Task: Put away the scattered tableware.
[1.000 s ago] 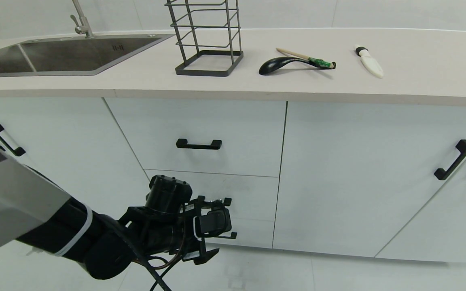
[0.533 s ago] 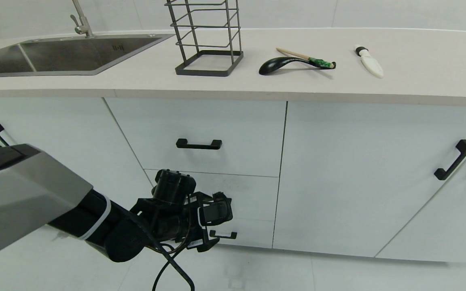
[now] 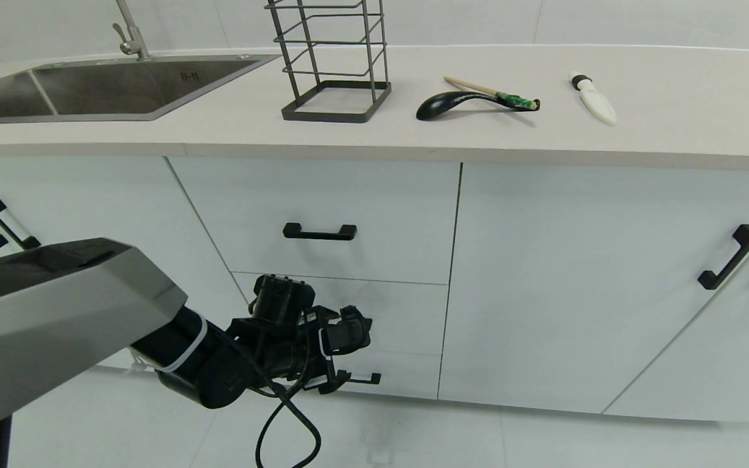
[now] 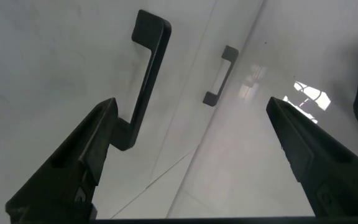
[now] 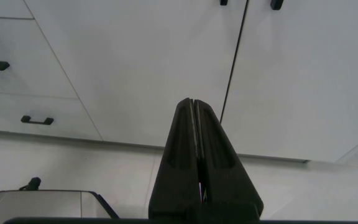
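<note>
On the countertop [image 3: 673, 130] lie a black spoon [image 3: 452, 102], a wooden stick with a green end [image 3: 493, 91] just behind it, and a white knife with a black band [image 3: 594, 99] farther right. My left gripper [image 3: 348, 357] hangs low in front of the drawers, open, next to the lower drawer's black handle [image 3: 360, 377]. In the left wrist view the open left gripper [image 4: 191, 168] faces that handle [image 4: 143, 81], and nothing is between its fingers. My right gripper [image 5: 193, 106] is shut and empty, pointing at the white cabinet doors [image 5: 166, 68] near the floor.
A dark wire rack [image 3: 335, 71] stands on the counter left of the spoon, and a steel sink [image 3: 108, 84] with a tap lies at the far left. The upper drawer handle [image 3: 319, 231] and door handles [image 3: 729, 257] stick out from the cabinet front.
My left arm has pushed forward toward the drawers, bringing its gripper a little lower and closer to the lower drawer handle. The tableware has not moved.
</note>
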`<state>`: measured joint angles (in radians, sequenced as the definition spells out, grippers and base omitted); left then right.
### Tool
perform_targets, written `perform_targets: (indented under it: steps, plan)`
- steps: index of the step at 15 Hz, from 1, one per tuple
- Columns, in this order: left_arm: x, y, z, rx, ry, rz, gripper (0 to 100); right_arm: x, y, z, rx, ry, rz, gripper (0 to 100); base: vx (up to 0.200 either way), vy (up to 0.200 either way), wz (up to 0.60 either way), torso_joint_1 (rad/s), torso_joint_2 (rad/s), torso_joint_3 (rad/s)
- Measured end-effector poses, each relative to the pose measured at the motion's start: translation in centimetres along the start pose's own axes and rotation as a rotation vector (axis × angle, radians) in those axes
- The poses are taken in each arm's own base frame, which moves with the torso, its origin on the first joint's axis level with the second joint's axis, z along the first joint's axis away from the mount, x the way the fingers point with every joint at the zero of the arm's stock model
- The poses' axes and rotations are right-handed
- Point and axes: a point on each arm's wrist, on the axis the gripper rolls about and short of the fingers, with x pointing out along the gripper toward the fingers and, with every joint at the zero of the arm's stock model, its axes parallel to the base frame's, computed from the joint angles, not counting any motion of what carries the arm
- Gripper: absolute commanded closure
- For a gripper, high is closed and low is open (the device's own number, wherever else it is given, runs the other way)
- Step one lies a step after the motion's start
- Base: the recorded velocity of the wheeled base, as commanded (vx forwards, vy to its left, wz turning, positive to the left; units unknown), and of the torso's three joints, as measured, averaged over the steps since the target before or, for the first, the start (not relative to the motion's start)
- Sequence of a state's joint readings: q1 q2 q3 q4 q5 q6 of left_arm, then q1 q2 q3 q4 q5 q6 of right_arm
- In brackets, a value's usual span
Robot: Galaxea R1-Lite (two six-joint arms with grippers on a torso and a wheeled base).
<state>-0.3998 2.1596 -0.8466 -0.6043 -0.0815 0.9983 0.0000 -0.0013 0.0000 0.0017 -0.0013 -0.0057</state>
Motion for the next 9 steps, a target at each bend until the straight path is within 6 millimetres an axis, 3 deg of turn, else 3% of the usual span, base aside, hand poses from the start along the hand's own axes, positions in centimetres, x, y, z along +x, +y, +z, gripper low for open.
perform_targets:
  steps: [9]
  plan:
    - [2.6,0.0,-0.6,0.019,-0.001,-0.016,0,0.0,0.0,0.0,0.000,0.000,0.000,100,0.000,0.000,0.00,0.000,0.00,0.000]
